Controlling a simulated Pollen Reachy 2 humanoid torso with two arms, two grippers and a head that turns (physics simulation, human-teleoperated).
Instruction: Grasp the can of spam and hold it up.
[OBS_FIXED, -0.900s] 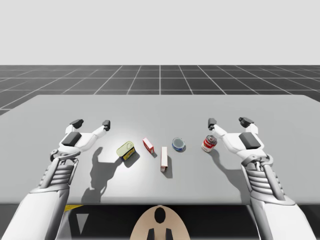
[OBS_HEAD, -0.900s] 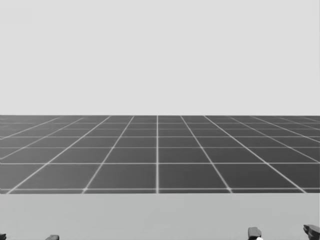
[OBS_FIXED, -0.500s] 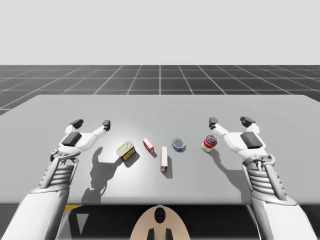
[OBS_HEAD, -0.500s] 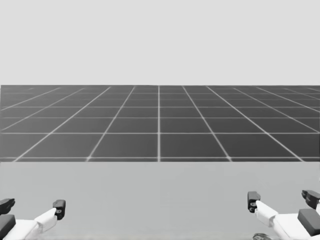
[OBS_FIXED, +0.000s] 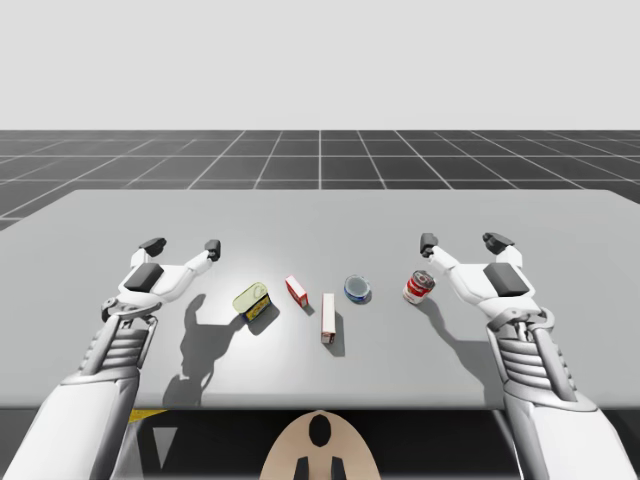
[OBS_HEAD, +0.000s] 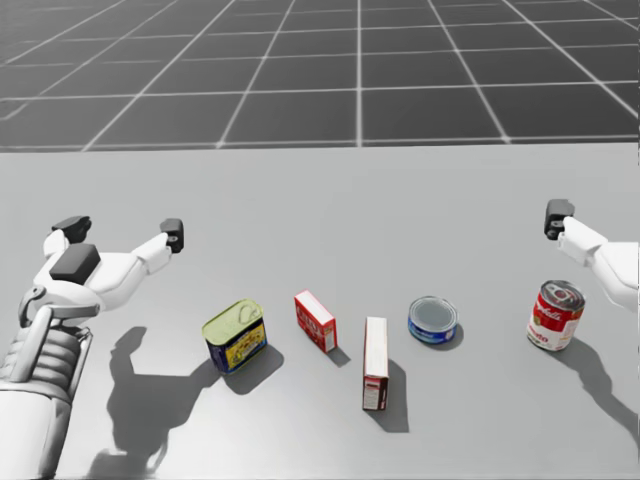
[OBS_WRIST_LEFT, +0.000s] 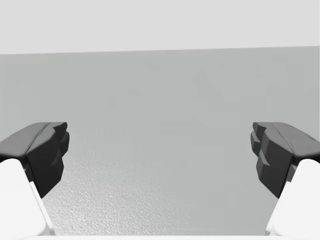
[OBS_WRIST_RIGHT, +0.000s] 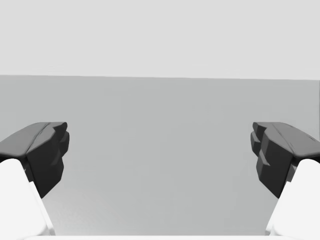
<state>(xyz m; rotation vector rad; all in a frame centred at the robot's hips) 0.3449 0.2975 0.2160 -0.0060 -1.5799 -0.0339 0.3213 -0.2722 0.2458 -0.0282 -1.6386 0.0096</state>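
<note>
The head had tipped down, bringing the spam can (OBS_HEAD: 234, 336) into sight. The left pincer (OBS_FIXED: 182, 244) and right pincer (OBS_FIXED: 461, 241) hung spread, empty. A skewed approach might topple the can.

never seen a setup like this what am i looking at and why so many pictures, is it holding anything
This is a simulated robot torso at a grey table, with two white arms, each ending in a two-finger gripper. One picture looks down from a fixed camera above the table, one comes from the robot's head, and the two with dark fingers at the bottom come from cameras on its wrists. In the high view the left gripper comes in at the left, the right gripper at the right. Both are open and hold nothing. On the table, in a row: a yellow and blue squarish can, a small red box, a long white and red box, a flat blue can and a red and white round can.
</note>
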